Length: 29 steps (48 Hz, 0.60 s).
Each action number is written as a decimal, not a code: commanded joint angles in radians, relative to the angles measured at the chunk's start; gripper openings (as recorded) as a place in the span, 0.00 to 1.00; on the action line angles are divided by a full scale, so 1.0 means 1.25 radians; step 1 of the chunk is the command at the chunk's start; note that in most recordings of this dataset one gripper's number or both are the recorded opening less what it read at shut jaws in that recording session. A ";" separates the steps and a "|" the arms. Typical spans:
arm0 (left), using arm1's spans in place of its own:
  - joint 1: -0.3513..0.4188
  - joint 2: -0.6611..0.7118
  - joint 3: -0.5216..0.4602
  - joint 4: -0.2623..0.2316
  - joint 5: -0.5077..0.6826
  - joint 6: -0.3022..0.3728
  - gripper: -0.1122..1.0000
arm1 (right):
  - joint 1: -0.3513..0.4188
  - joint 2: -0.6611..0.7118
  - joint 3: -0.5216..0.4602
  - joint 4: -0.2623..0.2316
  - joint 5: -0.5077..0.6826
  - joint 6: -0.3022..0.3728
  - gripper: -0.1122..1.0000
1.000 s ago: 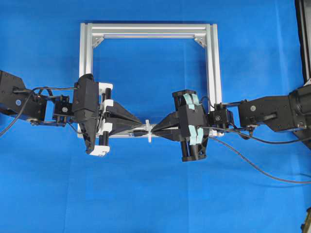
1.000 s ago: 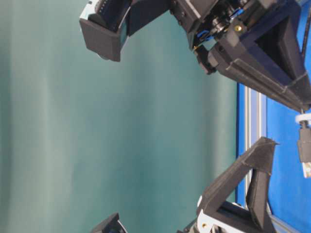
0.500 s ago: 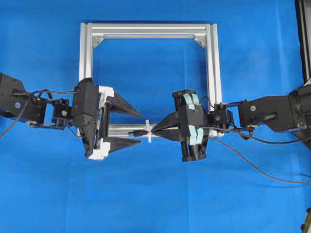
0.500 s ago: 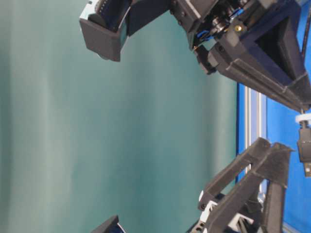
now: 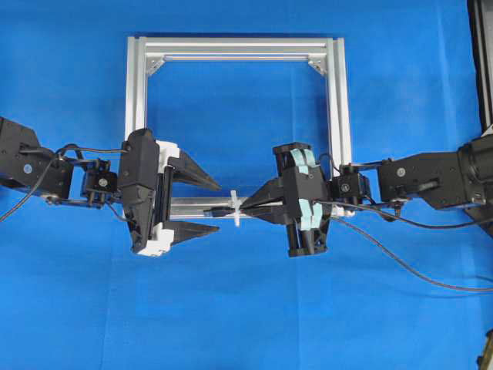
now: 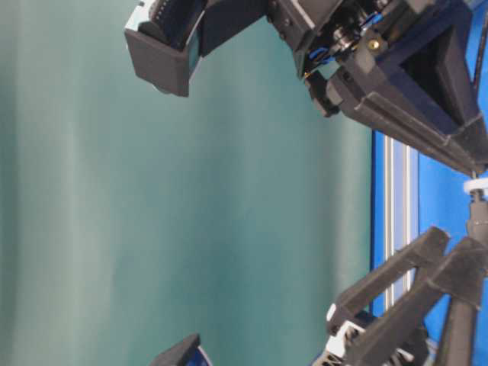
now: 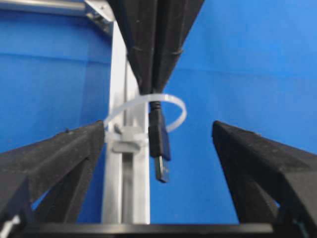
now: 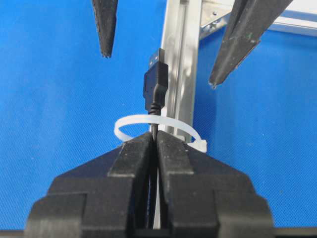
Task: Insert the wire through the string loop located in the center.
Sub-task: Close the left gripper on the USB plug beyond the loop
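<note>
1. A square silver aluminium frame (image 5: 235,127) lies flat on the blue cloth (image 5: 246,308), filling the upper middle of the overhead view.
2. The left gripper (image 5: 213,204) comes in from the left edge with its black jaws spread wide, one fingertip above the frame's lower bar and one below it, holding nothing.
3. The right gripper (image 5: 246,206) reaches in from the right, its jaws pressed together on the wire (image 8: 155,106) just behind the plug.
4. In the right wrist view the string loop (image 8: 158,128), a white cable tie, arches over the frame bar at centre, right in front of the closed jaw tips.
5. The wire's black USB plug (image 7: 160,144) has gone through the loop; in the left wrist view it hangs below the white arc, metal tip pointing toward the bottom of the frame, between the two open fingers and touching neither.
6. In the overhead view the loop shows as a small white sliver at the middle of the lower bar, between the two grippers.
7. The rest of the wire trails from the right gripper toward the right edge.
8. The table-level view shows mostly arm parts and a green backdrop.
</note>
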 commanded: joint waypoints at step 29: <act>-0.001 0.020 -0.020 0.002 0.000 0.001 0.93 | 0.001 -0.009 -0.011 -0.001 -0.009 -0.001 0.08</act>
